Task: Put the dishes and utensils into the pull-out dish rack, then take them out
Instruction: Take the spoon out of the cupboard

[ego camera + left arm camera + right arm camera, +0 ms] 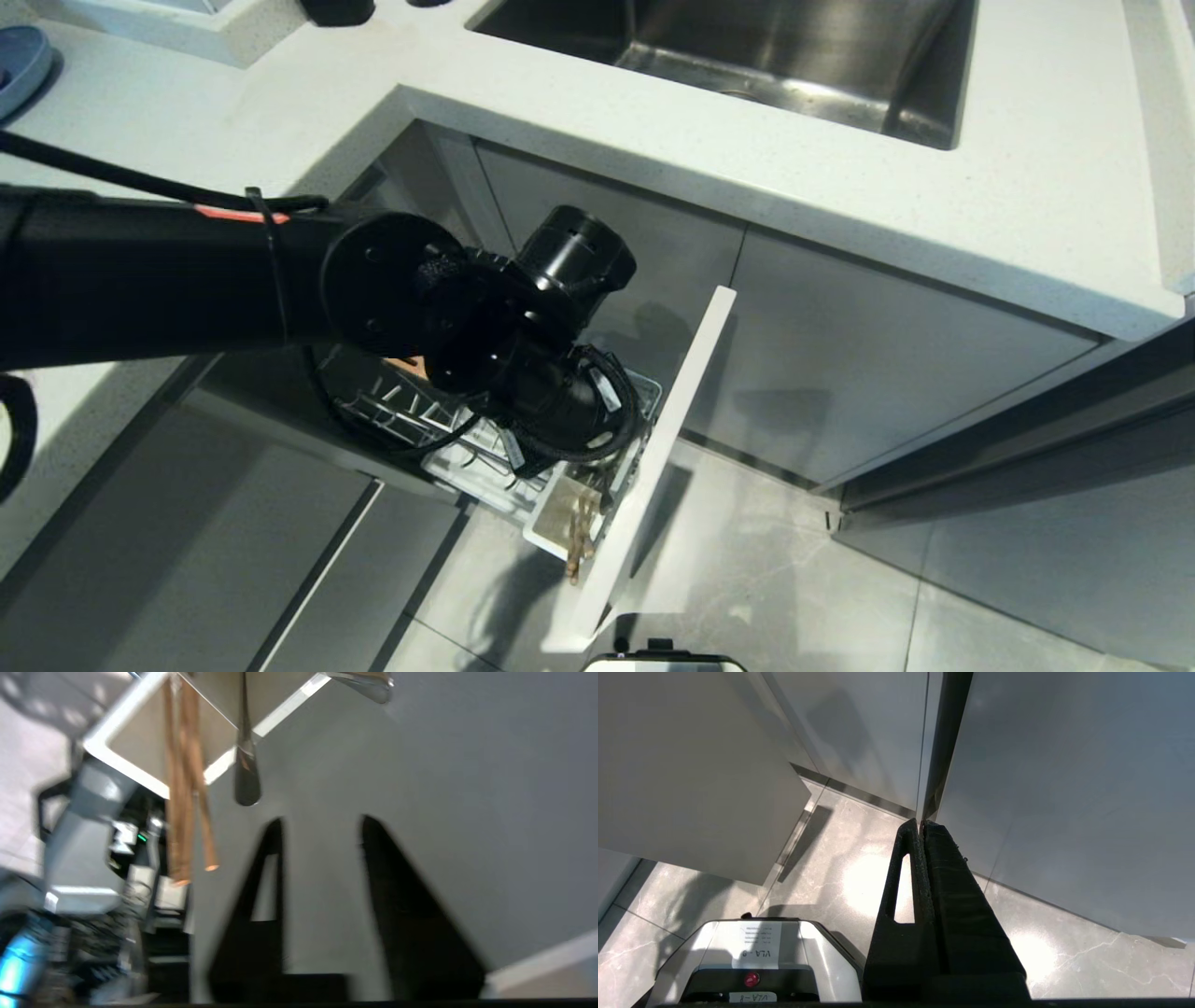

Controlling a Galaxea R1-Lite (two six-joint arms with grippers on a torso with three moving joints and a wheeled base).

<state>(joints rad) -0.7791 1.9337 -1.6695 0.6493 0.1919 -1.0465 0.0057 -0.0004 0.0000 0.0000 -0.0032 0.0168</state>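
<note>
Your rack [439,439] stands pulled out from under the counter [840,177], its pale front [667,439] standing upright. The white cup [551,523] sits at the front's inner side, and the chopsticks [581,537] stand in it, their ends poking up past the cup's rim. From the left wrist you see the same cup [140,760] with the chopsticks [187,793] and the grey spoon [245,770] side by side in it, the spoon on the side nearer the front. Your left gripper [322,826] hangs just beside the cup, over the front's inner face, with its fingers [392,882] parted and nothing between them; it touches neither utensil. In the head view the arm's wrist covers most of the rack, so you cannot tell where the bowl and plate are. Your right gripper [920,823] is parked low beside the cabinet doors, well apart from the cup, its fingers pressed together and holding nothing.
</note>
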